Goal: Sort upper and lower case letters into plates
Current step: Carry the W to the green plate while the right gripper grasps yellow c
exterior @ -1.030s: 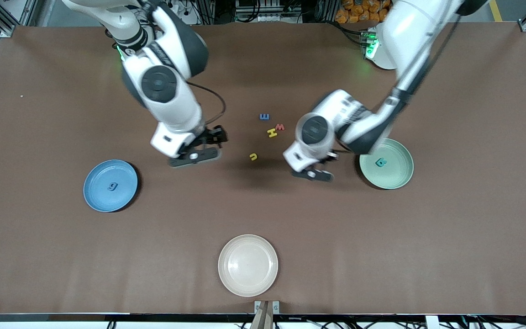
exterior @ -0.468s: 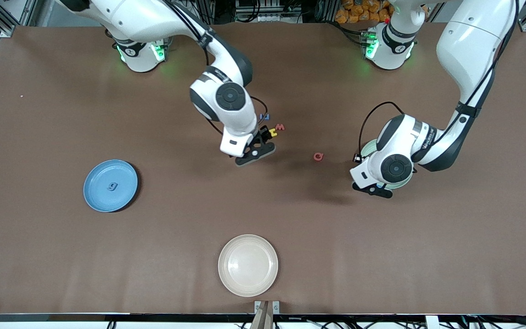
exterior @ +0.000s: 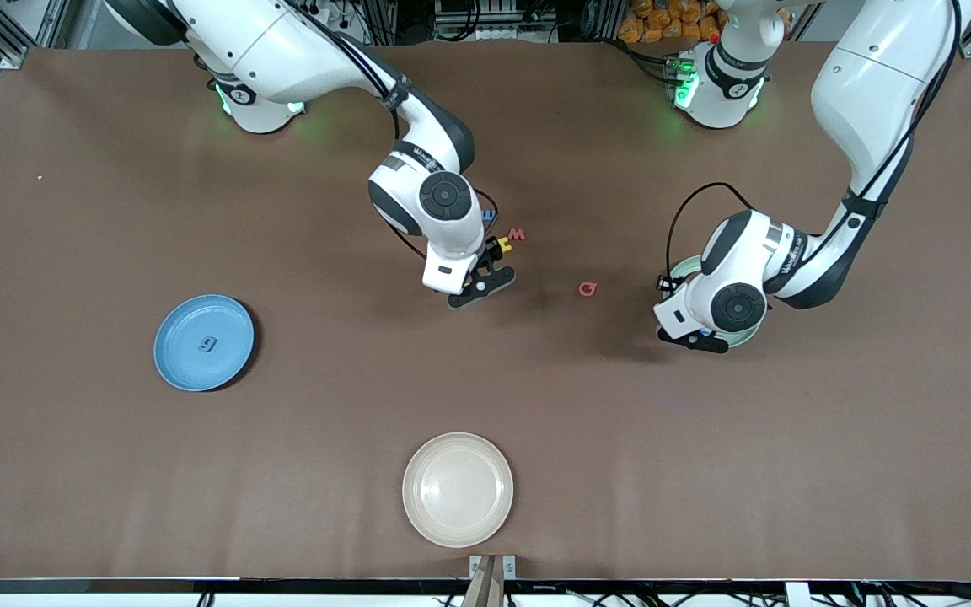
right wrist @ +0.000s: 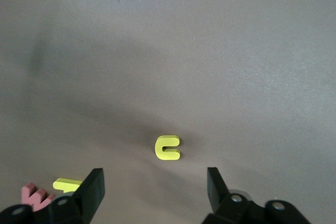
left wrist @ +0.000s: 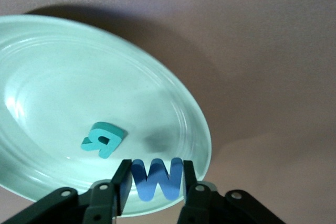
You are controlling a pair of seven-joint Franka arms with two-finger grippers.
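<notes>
My L gripper [left wrist: 156, 184] pinches blue W [left wrist: 156, 179] over mint plate [left wrist: 178, 103]; R gripper [right wrist: 156, 190] open, moves, yellow letter [right wrist: 168, 148] just ahead.

Right gripper [exterior: 480, 285] is hovering over the tabletop [exterior: 115, 472] by a yellow letter [exterior: 503, 245]. Left gripper [exterior: 692, 339] is hanging over the mint plate [exterior: 681, 270].

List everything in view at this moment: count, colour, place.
table: one, brown.
blue plate: one, toward the right arm's end.
mint plate: one, toward the left arm's end.
cream plate: one, nearest the front camera.
blue g: one, in the blue plate.
teal R: one, in the mint plate.
blue E, yellow H, red W: one each, mid-table cluster.
yellow small letter: one, under the right gripper.
red round letter: one, between cluster and mint plate.
blue W: one, held.
left gripper: grips blue W over mint plate.
right gripper: open.
</notes>
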